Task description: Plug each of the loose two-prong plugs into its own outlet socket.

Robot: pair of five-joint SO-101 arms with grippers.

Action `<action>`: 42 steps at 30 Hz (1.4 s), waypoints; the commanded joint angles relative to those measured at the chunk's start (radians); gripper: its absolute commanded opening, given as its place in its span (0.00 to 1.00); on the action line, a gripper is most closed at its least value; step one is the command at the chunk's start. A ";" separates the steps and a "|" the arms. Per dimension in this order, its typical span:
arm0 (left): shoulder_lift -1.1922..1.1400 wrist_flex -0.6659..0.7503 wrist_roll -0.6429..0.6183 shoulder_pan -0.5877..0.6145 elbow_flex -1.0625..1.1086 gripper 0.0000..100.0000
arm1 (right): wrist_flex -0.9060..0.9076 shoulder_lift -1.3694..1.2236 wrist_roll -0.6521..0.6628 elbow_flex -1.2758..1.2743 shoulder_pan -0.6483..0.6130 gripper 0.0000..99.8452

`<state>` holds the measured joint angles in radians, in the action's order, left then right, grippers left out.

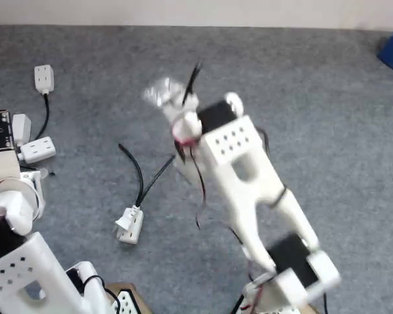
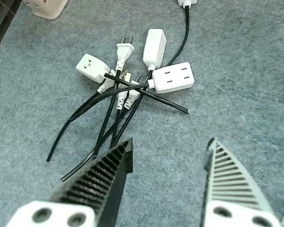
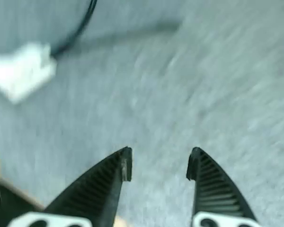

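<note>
White two-prong plug [image 2: 124, 49] on black cord lying with prongs pointing away from left gripper [image 2: 169, 144], which is gaping empty; right gripper [image 3: 160, 153] hanging open near white outlet block [image 3: 21, 71]

Left end effector [image 2: 169, 147] jaws spread, empty; right end effector [image 3: 160, 161] jaws spread, empty, arm [image 1: 249, 180] extended forward.

plugs [image 2: 124, 47] beside outlet block [image 2: 173, 77], on carpet [image 2: 241, 61]
</note>
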<state>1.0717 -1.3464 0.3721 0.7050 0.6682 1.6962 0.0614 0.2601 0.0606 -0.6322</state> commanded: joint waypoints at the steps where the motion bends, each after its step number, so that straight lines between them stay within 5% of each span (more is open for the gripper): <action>1: -0.094 0.071 0.035 0.008 0.018 0.25 | -0.154 0.308 0.077 -0.383 -0.015 0.20; 10: -0.565 0.063 0.075 0.225 -0.386 0.25 | -0.519 0.570 0.023 -0.885 -0.133 0.20; 19: -0.797 0.071 0.081 0.421 -0.590 0.25 | -0.929 0.466 0.015 -0.908 -0.298 0.20; 28: -0.900 0.282 0.170 0.498 -0.420 0.25 | -0.900 0.087 0.112 -0.513 -0.371 0.20; 37: -0.987 0.411 0.218 0.575 -0.386 0.25 | -0.575 -0.091 0.609 -0.280 -0.440 0.20; 42: -1.046 0.448 0.259 0.584 -0.389 0.25 | -0.507 -0.096 0.697 -0.203 -0.441 0.20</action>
<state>0.0391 -0.9459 0.6099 1.2758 0.2877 1.1623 -0.0460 0.9122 -0.2186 -1.0633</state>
